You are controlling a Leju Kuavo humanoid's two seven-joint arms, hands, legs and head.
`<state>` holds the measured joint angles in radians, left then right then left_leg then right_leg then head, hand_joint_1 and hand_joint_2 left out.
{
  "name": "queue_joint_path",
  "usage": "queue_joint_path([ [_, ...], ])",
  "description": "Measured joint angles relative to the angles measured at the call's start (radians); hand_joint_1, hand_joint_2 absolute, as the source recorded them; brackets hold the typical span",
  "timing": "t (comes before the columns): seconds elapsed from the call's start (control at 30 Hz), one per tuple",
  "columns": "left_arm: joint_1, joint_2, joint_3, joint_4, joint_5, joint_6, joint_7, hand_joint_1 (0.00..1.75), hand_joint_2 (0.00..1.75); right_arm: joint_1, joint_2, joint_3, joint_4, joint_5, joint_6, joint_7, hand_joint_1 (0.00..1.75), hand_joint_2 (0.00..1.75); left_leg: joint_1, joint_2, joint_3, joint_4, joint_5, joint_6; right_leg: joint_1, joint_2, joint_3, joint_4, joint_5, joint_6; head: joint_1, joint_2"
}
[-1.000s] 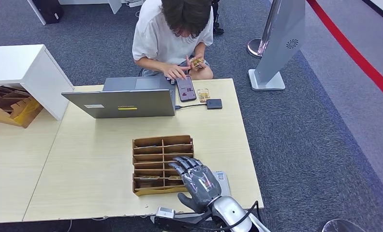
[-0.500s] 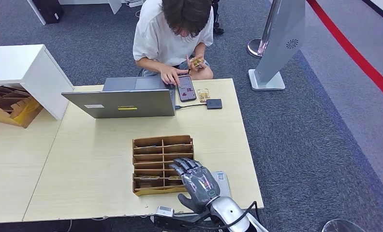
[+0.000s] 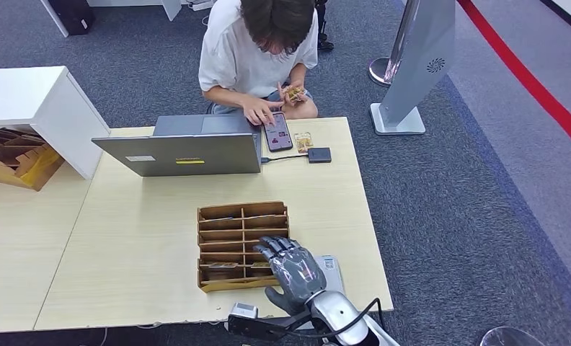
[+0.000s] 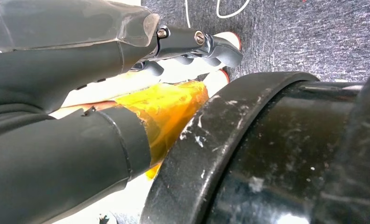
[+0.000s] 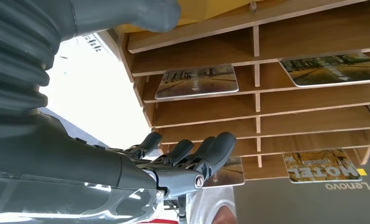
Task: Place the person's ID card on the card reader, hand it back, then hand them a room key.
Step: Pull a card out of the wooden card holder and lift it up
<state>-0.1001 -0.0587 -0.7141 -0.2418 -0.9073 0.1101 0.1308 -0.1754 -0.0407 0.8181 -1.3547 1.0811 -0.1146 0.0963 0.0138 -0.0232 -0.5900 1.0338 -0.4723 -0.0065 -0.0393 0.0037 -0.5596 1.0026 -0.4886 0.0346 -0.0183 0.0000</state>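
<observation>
My right hand (image 3: 295,270) hovers open over the near right corner of the wooden card rack (image 3: 232,223), holding nothing. In the right wrist view its fingers (image 5: 206,151) reach slightly curled toward slots holding room key cards (image 5: 195,80) (image 5: 321,165). A small black card reader (image 3: 319,154) sits at the table's far side, wired to the laptop (image 3: 178,153), and a yellowish card (image 3: 303,141) lies beside it. The person (image 3: 257,50) holds another card (image 3: 293,93) and touches a phone (image 3: 277,132). My left hand (image 4: 103,60) hangs by my body, fingers extended, holding nothing.
A white device (image 3: 332,268) lies under my right wrist at the table's near right edge. A white cabinet (image 3: 30,101) and cardboard boxes (image 3: 12,158) stand at the left. A grey stand (image 3: 412,65) rises beyond the table's far right corner.
My right hand has sunk slightly, still above the rack. The person's hand has shifted on the phone.
</observation>
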Motion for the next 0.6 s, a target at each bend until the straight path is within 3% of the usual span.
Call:
queue_joint_path([
  [0.6,-0.001,0.000,0.000,-0.002,-0.008,-0.005,0.000,0.00,0.00,-0.015,0.015,-0.003,0.033,-0.003,-0.001,0.011,0.54,1.75,0.000,0.000,0.000,0.000,0.000,0.000,0.000,0.000,0.000,0.000,0.000,0.000,0.000,0.000],
])
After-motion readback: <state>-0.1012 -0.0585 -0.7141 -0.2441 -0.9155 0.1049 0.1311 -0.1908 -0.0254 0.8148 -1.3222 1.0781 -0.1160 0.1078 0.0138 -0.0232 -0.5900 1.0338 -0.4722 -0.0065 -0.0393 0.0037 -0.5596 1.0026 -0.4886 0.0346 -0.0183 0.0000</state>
